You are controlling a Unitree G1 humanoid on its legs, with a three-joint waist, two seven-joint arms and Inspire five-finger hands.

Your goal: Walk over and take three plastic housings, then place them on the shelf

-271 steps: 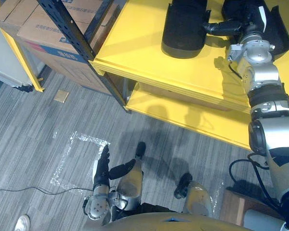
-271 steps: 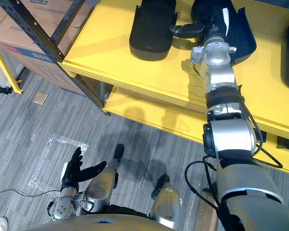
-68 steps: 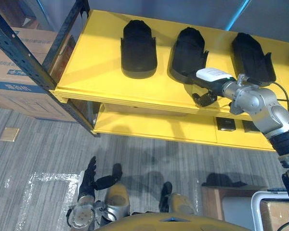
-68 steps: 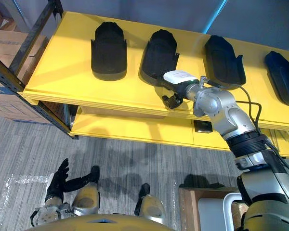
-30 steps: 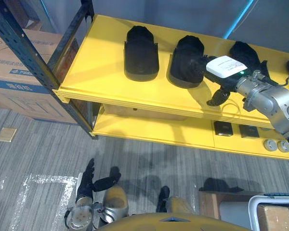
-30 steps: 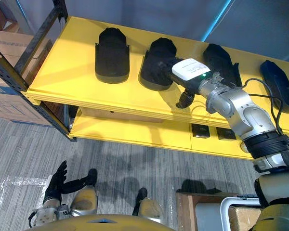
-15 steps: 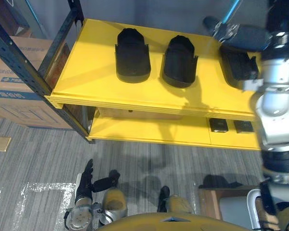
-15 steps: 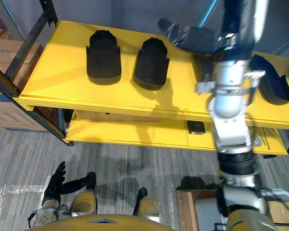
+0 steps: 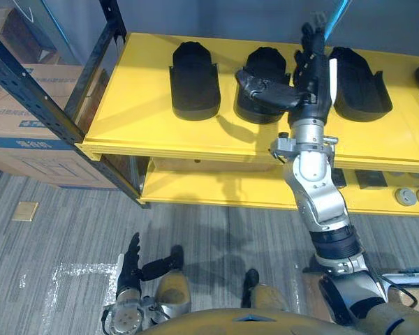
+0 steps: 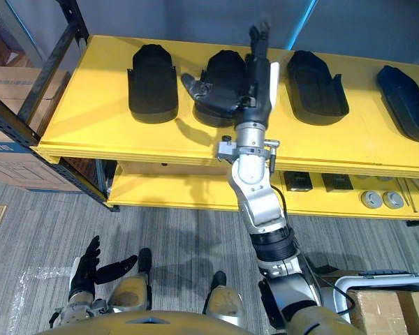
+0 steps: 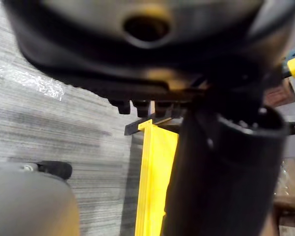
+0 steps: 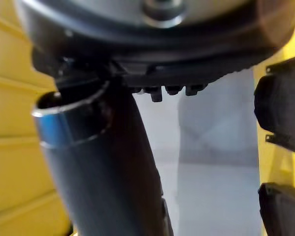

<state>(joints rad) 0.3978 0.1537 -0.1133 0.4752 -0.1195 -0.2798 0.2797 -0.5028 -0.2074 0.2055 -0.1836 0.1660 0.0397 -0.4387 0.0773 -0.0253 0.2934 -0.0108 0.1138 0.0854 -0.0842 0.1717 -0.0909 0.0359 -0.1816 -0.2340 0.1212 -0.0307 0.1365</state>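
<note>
Several black plastic housings lie in a row on the yellow shelf (image 9: 136, 98): one at the left (image 9: 194, 80), one in the middle (image 10: 223, 73) and one to its right (image 9: 359, 84), with another (image 10: 405, 98) at the far right. My right hand (image 9: 313, 78) is raised in front of the shelf between the middle housing and the one to its right. Its fingers point straight up, its thumb juts left across the middle housing, and it holds nothing. My left hand (image 9: 130, 268) hangs low at my side over the floor, open and empty.
A black rack upright (image 9: 49, 91) slants down the left, with cardboard boxes (image 9: 24, 132) behind it. The lower yellow shelf (image 9: 216, 192) carries small dark parts (image 10: 297, 181) and round pieces (image 10: 377, 199). Clear tape marks the grey floor (image 9: 63, 293). A carton (image 10: 394, 307) sits at lower right.
My right arm has swung left and its hand now stands upright before the middle housing, still empty. The whole view has shifted a little. My left hand hangs as before.
</note>
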